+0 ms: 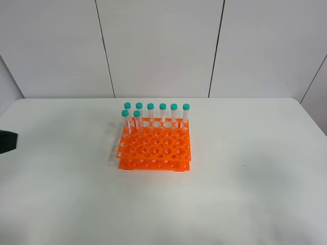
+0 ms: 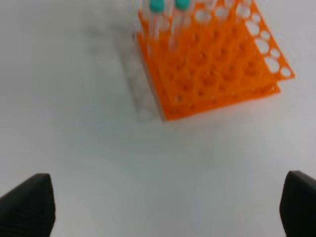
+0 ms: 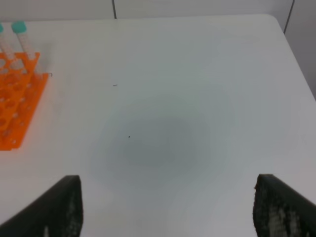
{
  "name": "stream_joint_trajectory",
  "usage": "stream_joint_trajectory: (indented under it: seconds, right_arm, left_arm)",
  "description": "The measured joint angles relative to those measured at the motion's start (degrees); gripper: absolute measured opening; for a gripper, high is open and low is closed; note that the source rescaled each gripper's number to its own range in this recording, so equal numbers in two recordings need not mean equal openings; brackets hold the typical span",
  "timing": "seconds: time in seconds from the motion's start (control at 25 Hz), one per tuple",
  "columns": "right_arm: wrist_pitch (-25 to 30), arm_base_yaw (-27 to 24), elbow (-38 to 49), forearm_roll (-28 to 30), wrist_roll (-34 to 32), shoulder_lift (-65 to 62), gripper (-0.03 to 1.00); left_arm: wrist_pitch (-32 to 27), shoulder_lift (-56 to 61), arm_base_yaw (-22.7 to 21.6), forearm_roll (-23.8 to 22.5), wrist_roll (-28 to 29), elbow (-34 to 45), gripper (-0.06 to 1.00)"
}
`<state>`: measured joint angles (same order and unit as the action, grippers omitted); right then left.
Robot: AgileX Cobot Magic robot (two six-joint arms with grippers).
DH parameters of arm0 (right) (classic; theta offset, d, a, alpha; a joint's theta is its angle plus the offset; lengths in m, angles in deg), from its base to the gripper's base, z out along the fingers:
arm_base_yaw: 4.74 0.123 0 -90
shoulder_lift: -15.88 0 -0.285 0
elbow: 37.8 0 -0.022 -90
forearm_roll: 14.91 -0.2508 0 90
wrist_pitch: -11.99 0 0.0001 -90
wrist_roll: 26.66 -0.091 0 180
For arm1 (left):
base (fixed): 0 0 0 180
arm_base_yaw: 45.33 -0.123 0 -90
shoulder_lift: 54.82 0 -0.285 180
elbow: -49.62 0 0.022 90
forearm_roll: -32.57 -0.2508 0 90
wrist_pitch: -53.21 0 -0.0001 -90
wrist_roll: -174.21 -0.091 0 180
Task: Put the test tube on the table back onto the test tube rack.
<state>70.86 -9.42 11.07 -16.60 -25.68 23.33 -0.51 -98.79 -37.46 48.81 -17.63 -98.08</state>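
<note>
The orange test tube rack stands in the middle of the white table. Several clear test tubes with teal caps stand upright along its far rows. I see no test tube lying on the table in any view. My left gripper is open and empty, above the table on the near left of the rack; only a dark part of it shows at the left edge of the exterior view. My right gripper is open and empty, over bare table right of the rack.
A white panelled wall runs behind the table's far edge. A tiny dark speck lies on the table right of the rack; it also shows in the right wrist view. The table's far right corner is angular.
</note>
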Motion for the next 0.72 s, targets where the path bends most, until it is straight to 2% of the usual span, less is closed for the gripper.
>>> stream_joint_trajectory:
  seconds: [0.16,0.4,0.6,0.72]
  right_arm:
    - [0.0,0.0,0.0,0.0,0.0,0.0,0.85]
    - [0.0,0.0,0.0,0.0,0.0,0.0,0.85]
    - [0.0,0.0,0.0,0.0,0.0,0.0,0.85]
    - [0.0,0.0,0.0,0.0,0.0,0.0,0.85]
  left_arm:
    - [-5.3,8.4,0.0,-6.1,1.1,0.0,1.00]
    - [-14.0,13.8,0.0,-7.5,1.1,0.0,1.00]
    - [-15.0,14.4,0.0,-9.4,1.1,0.2,1.00]
    - [-13.5,18.2,-0.6,-8.6,1.1,4.4,1.00]
